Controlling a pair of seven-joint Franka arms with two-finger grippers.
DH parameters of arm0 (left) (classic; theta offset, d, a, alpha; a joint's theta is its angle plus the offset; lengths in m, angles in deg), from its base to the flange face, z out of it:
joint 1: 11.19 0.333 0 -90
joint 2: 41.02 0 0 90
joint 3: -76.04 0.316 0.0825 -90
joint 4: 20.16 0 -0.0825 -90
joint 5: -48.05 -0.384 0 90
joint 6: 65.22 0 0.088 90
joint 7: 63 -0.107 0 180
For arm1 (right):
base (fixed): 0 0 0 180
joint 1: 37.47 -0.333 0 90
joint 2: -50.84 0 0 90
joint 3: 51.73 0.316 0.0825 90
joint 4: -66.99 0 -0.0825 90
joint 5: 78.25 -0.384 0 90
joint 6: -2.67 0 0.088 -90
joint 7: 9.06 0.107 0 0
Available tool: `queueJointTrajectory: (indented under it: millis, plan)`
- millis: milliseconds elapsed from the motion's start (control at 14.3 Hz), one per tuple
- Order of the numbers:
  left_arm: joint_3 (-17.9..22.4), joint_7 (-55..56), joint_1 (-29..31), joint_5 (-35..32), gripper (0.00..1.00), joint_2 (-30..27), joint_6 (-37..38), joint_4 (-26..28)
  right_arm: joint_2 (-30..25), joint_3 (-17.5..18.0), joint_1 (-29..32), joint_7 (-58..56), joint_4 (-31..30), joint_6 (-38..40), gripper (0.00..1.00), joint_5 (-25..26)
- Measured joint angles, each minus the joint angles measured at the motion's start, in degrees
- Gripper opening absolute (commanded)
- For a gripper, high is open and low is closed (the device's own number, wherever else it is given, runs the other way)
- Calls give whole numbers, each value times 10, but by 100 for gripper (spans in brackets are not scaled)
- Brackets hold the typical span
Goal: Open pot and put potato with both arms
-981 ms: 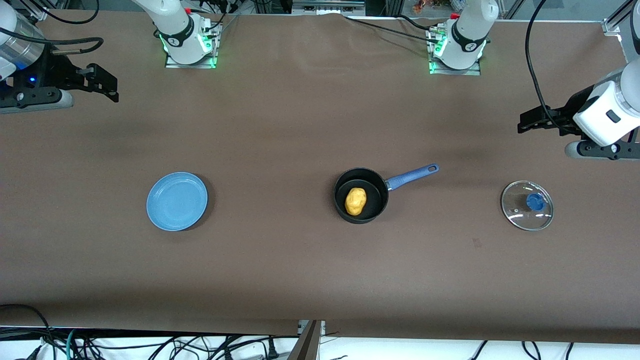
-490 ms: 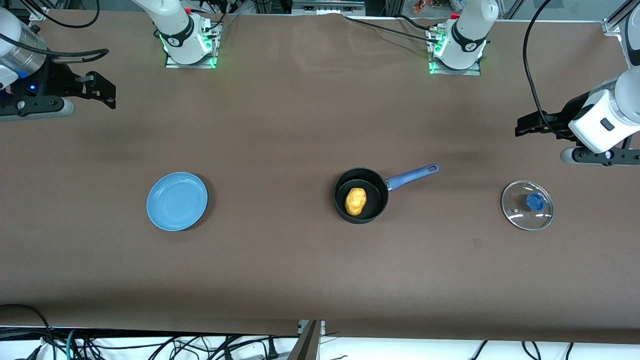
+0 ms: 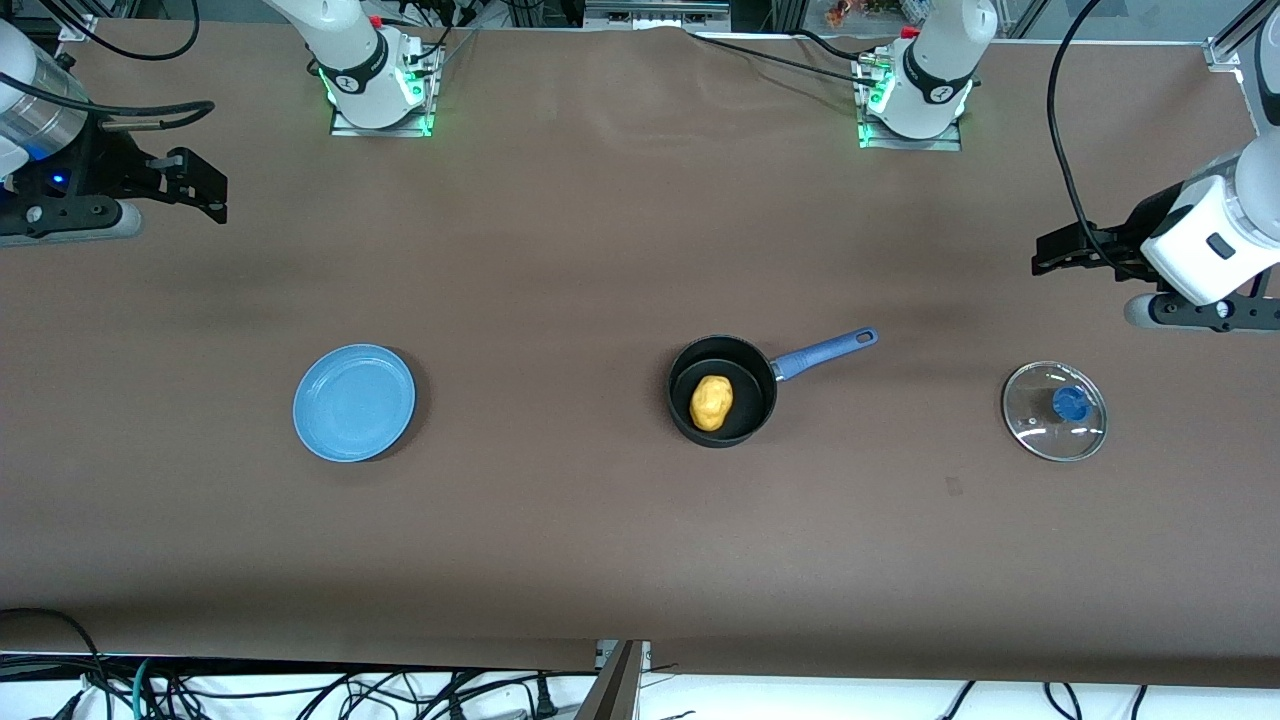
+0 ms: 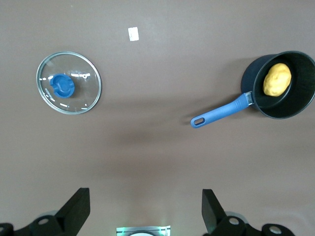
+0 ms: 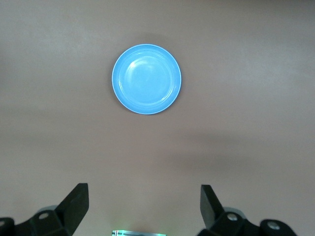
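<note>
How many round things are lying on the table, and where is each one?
3. The plate lies toward the right arm's end, the pot with the potato inside is near the middle, and the glass lid lies toward the left arm's end. None seems hidden.

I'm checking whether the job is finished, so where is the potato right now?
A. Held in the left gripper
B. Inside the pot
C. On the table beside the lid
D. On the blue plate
B: the potato lies inside the open pot, whose lid rests on the table toward the left arm's end, while the plate holds nothing.
</note>
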Motion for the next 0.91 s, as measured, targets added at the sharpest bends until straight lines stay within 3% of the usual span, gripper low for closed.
queueJointTrajectory:
  millis: [911]
  plan:
    - [1,0,-1,0,100,11,0,-9,1,2,0,-2,0,1,100,0]
